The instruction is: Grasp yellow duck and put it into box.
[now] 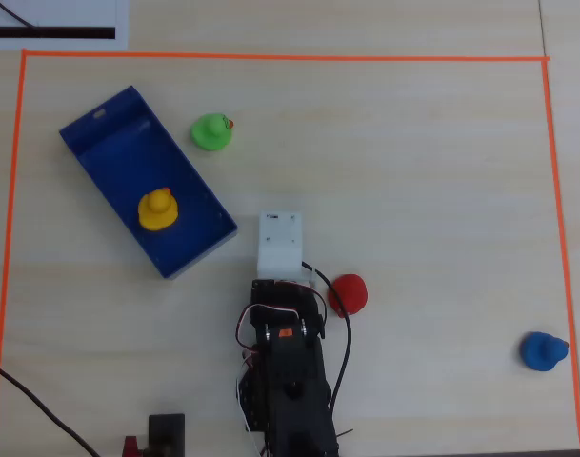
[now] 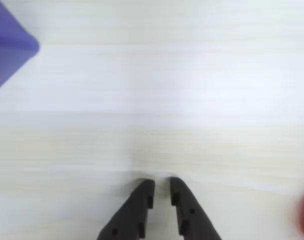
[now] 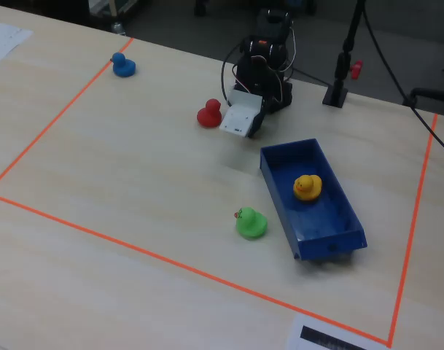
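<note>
Nearest the lens in the wrist view, we see the black two-finger gripper (image 2: 160,186) entering from the bottom edge, its jaws parted only by a narrow gap, holding nothing and hanging over bare pale wooden table (image 2: 156,100). In the same view a blurred corner of the large flat blue plastic box (image 2: 9,47) shows at the upper left, and a red blur at the lower right edge. In the overhead view, we find the black arm (image 1: 288,371) at the bottom centre, its white wrist housing (image 1: 280,243) folded close to the base. The small red rubber duck (image 1: 349,293) sits just beside the arm on its right. The box (image 1: 99,143) lies diagonally to the upper left, and the small yellow rubber duck (image 1: 158,208) stands upright inside it, on the floor of the half nearer the arm. The small green rubber duck (image 1: 213,131) rests on the table just outside the box's long wall. A small blue rubber duck (image 1: 543,350) sits well apart, near the right side of the orange tape border (image 1: 270,58).
</note>
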